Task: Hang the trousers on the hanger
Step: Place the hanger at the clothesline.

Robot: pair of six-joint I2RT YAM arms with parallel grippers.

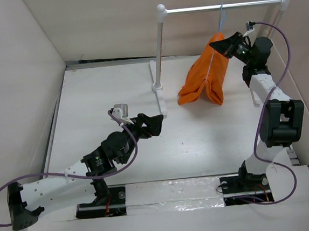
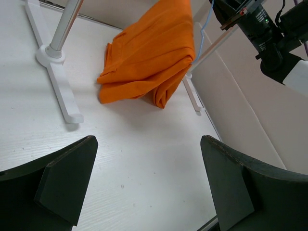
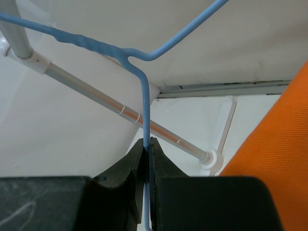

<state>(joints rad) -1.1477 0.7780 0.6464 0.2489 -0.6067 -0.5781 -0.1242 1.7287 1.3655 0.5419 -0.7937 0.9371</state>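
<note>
Orange trousers (image 1: 203,84) drape the hanger (image 3: 143,96) pinched by right claw (image 3: 147,143); left claw (image 2: 147,159) spread.

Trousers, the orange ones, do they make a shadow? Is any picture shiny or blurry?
Left wrist view: the trousers cast a soft grey shadow on the table beside them, and the left gripper's near fingers look dark and slightly soft. Top view: even light, small shiny glints on the strip between the arm bases. Right wrist view: the hanger wire looks sharp.
</note>
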